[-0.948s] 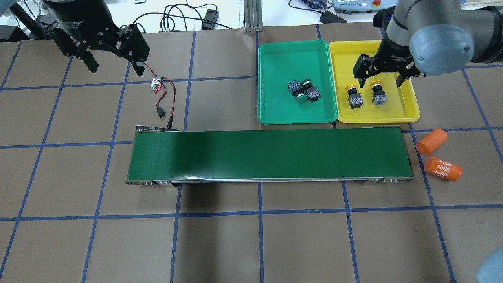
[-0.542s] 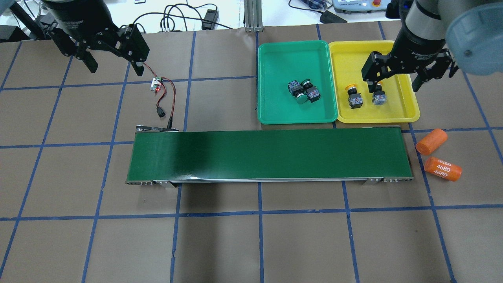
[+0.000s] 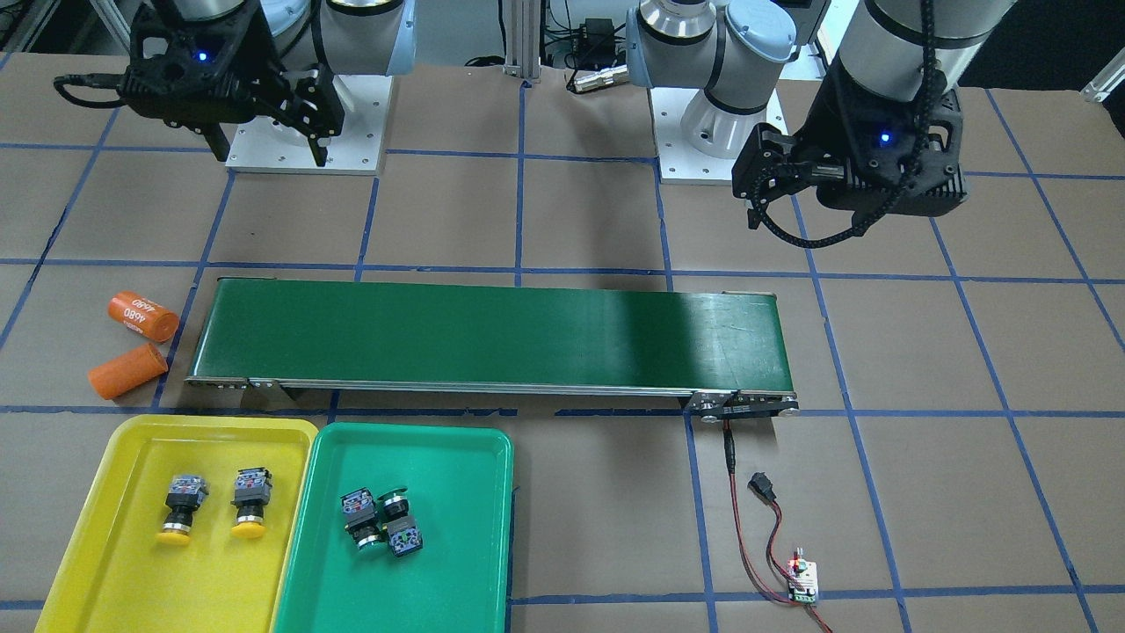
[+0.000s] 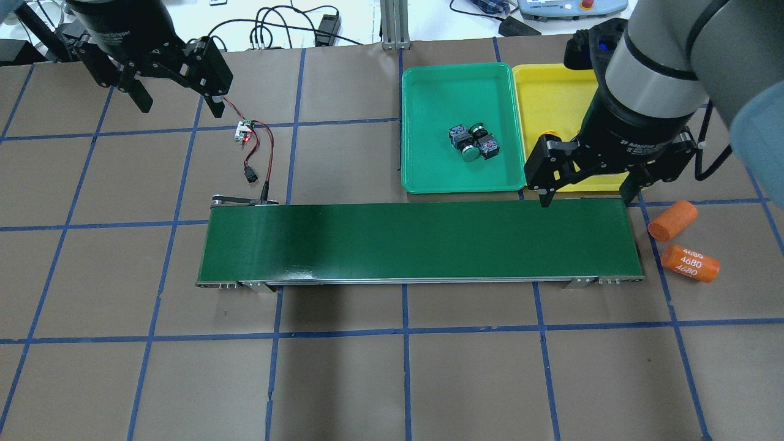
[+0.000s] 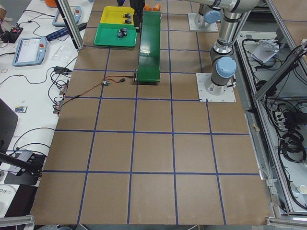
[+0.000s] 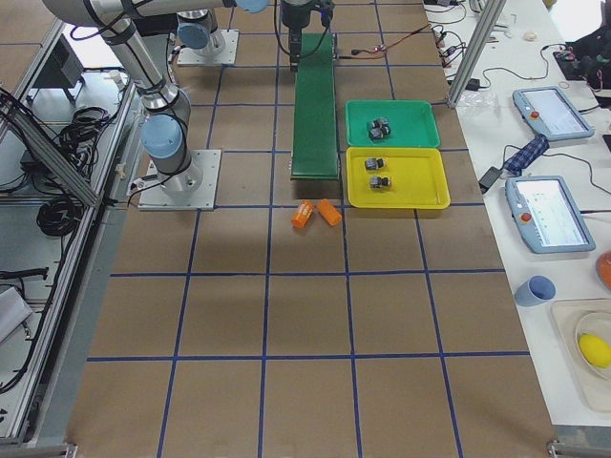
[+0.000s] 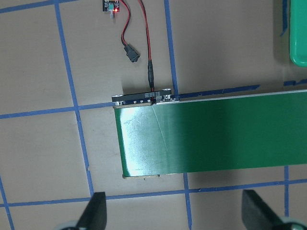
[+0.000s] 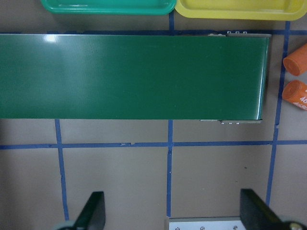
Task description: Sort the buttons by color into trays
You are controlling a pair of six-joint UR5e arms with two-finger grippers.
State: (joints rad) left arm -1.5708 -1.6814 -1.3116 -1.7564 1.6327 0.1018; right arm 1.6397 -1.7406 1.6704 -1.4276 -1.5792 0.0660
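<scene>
One shift: right gripper (image 4: 585, 199) off tray (image 4: 551, 92)

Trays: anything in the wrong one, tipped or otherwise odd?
Nothing is misplaced. Both yellow buttons lie on their sides in the yellow tray, both green buttons in the green tray, huddled close together. Two orange cylinders lie loose by the belt's end.
</scene>
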